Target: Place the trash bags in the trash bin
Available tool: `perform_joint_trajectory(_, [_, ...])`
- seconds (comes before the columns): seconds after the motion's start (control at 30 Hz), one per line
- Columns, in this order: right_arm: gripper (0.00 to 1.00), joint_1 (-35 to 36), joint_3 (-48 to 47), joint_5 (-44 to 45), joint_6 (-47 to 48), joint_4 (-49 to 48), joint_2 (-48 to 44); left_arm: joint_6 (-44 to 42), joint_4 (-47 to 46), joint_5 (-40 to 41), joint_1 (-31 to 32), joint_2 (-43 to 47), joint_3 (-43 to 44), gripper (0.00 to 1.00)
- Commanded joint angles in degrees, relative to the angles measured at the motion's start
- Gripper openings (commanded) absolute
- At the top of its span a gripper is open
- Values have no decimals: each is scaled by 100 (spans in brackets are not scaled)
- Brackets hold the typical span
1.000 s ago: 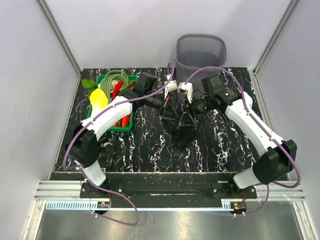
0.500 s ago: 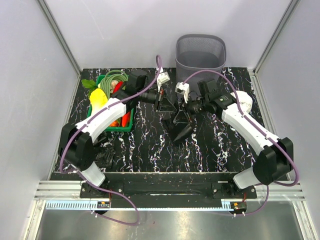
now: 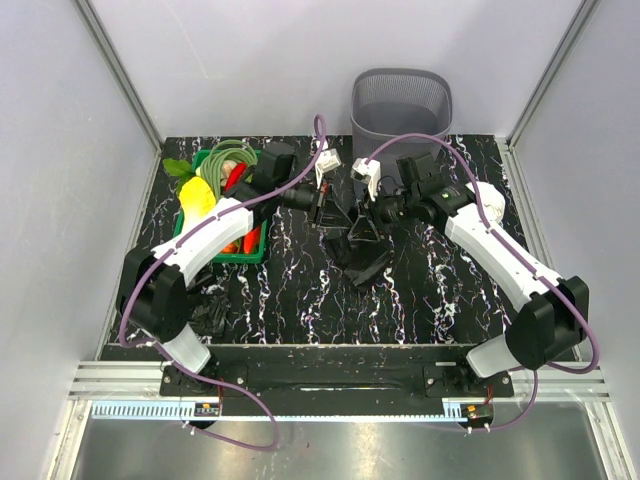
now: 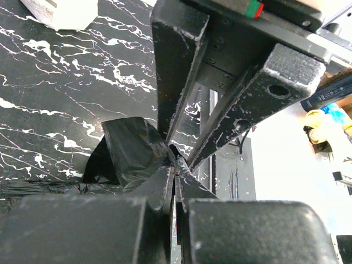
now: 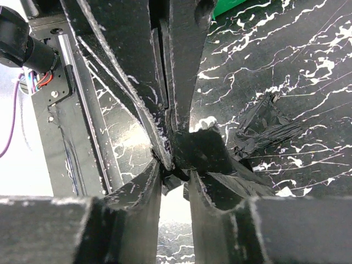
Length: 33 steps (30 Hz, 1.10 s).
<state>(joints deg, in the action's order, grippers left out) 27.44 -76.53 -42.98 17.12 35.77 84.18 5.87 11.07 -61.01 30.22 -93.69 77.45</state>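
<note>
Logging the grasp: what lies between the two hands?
One black trash bag: the left hand and right hand both pinch it, fingertips almost meeting. Both wrist views show this.

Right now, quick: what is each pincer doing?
Left pincer: closed, pinching the black trash bag.
Right pincer: closed on the same trash bag.

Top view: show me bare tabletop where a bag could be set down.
Bare: the black marbled table near-centre, between the arm bases, below the held glossy black plastic bag. Crowded: left gripper and right gripper pinching it before the grey mesh bin; green plastic crate left.
</note>
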Motion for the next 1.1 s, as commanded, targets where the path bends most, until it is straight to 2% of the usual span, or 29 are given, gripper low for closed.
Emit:
perform_joint_trajectory(0.0, [29,42,-283,88,159,88,-165,-165,-105,-42,11,211,-11,0])
perform_joint_trajectory(0.17, [29,42,-310,141,230,159,-218,-244,-52,-42,11,202,-20,0])
perform_joint_trajectory(0.27, [19,42,-301,158,291,220,-244,-305,-17,-16,10,202,-19,0])
perform_joint_trajectory(0.4, [0,25,-292,281,432,316,-358,-534,211,72,11,176,33,0])
perform_joint_trajectory(1.07, [0,-432,-11,273,564,598,-780,-1087,835,169,-464,193,393,0])
